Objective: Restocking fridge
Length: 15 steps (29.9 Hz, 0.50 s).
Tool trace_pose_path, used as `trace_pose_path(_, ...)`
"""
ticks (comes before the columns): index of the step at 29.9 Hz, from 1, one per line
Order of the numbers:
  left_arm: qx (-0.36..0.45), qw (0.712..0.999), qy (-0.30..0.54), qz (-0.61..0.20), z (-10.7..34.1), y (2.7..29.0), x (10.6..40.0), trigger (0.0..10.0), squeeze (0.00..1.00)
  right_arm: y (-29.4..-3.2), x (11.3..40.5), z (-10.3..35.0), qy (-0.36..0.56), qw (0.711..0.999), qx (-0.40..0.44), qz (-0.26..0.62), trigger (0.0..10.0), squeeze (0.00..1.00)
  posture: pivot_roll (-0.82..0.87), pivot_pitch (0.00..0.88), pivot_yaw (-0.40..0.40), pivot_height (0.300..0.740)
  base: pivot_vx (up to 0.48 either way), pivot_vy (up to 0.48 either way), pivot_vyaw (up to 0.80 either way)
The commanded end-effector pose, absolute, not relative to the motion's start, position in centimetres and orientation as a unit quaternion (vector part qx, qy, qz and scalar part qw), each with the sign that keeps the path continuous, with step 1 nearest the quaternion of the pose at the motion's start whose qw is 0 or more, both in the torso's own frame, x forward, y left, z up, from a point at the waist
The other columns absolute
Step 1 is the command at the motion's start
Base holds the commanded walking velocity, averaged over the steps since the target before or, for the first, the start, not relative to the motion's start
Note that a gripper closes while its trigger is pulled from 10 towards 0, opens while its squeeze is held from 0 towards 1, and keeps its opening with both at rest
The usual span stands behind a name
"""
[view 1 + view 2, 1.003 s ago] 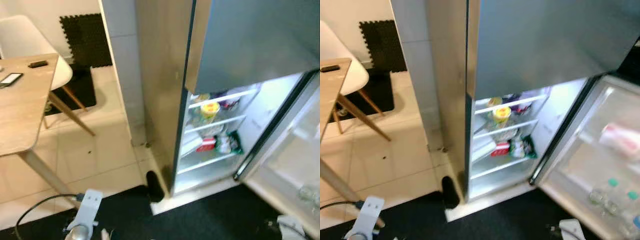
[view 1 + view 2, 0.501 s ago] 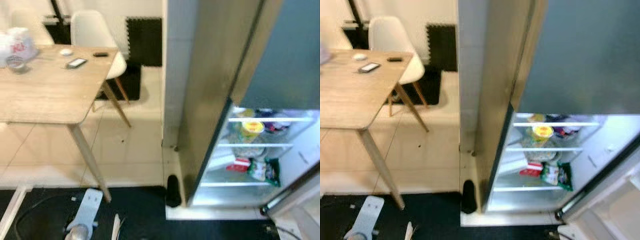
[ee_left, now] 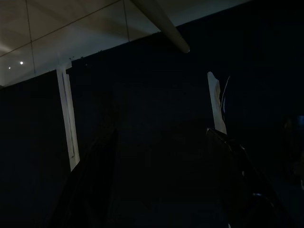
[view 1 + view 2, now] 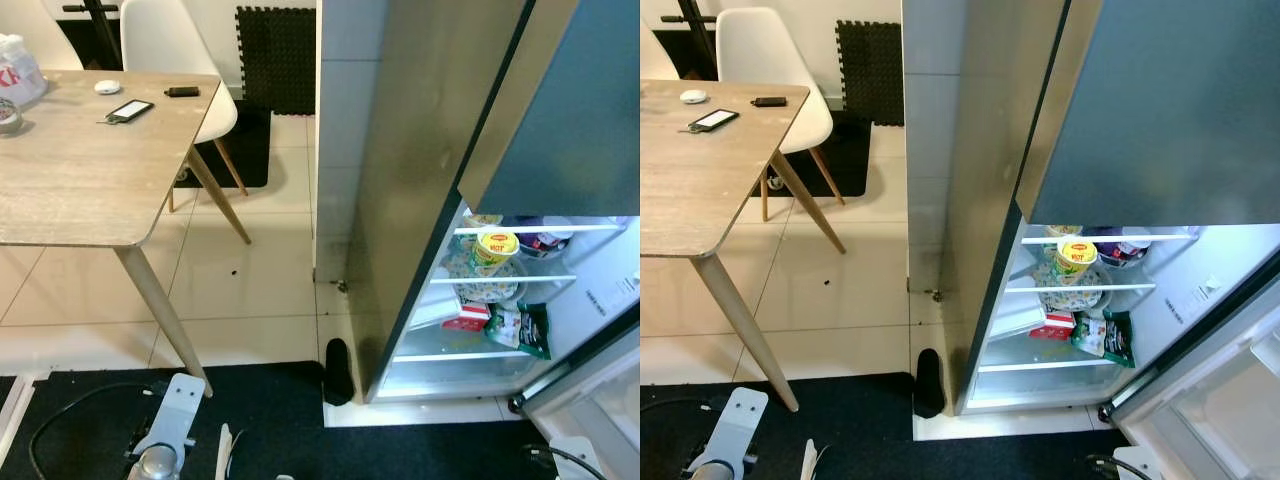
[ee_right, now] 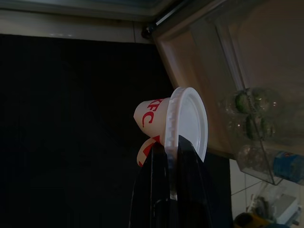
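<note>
Fridge [image 4: 980, 200] stands ahead on the right, its lower compartment lit and its lower door [image 4: 1210, 400] swung wide to the right, the upper door shut above. On the glass shelves sit a yellow noodle cup [image 4: 1075, 260], a patterned bowl [image 4: 1072, 296], a red pack [image 4: 1052, 325] and a green packet [image 4: 1118, 338], with a white box left of them and bare shelf room below. Right claw [image 5: 172, 156] is clamped on the rim of a white KFC cup [image 5: 175, 124], hanging low over the black mat [image 4: 420, 450] just beside the open door's bottle rack [image 5: 256, 118]. Left claw [image 3: 161, 137] hangs idle over the mat with its fingers apart. To the left a wooden surface [image 4: 70, 170] carries a phone [image 4: 130, 110]; open tiled floor [image 4: 250, 280] lies between its leg and the fridge's side.
</note>
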<state>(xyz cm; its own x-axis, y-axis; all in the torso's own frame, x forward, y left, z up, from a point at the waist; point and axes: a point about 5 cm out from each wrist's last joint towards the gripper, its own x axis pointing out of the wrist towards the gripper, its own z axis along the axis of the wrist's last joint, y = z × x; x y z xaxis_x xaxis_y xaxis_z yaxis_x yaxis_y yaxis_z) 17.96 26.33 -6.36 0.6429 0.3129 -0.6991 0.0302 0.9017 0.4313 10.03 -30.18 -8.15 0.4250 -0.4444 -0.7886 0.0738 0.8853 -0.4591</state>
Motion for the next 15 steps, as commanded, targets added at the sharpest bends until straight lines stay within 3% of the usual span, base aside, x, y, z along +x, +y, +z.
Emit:
trace_pose_path(1,0.193,0.888,0.412,0.072,-6.54,25.59,18.08,10.0,0.00,-30.13,10.14,-8.12,0.507,0.829,-0.170,-0.162,10.0,0.00,0.00,0.018,-0.060,0.740,0.000,0.000,0.00)
trace_pose_path(9,0.196,0.892,0.403,0.067,-6.37,25.14,18.65,10.0,0.00,-30.16,10.00,-8.15,0.510,0.827,-0.171,-0.160,10.0,0.00,-0.01,0.018,-0.060,0.740,0.000,0.000,0.00)
trace_pose_path(15,0.193,0.895,0.396,0.063,-6.24,24.90,18.98,10.0,0.00,-30.11,9.85,-8.22,0.512,0.827,-0.170,-0.160,10.0,0.00,-0.01,0.017,-0.057,0.740,0.000,-0.303,0.00)
